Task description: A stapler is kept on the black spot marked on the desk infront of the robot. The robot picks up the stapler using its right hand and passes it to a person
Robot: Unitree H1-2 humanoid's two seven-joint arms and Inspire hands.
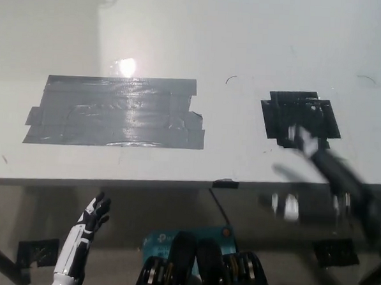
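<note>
Desk (pixel 247 30) surface bare across upper frame and centre; only flat tape on it: grey tape patch (pixel 115 111) at centre left, black spot (pixel 300 117) at centre right. Blurred right hand (pixel 333 172) crosses the spot's lower edge at lower right. Left hand (pixel 83 239) below the desk edge, lower left.

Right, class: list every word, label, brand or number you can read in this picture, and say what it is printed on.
Nothing can be read for certain.
Teal box below the desk edge: white marks on its top, too small and blurred to read.
Grey tape patch: no print.
Black tape spot: no print.
White left hand, black right hand: no lettering shows; the right one is motion-blurred.
</note>
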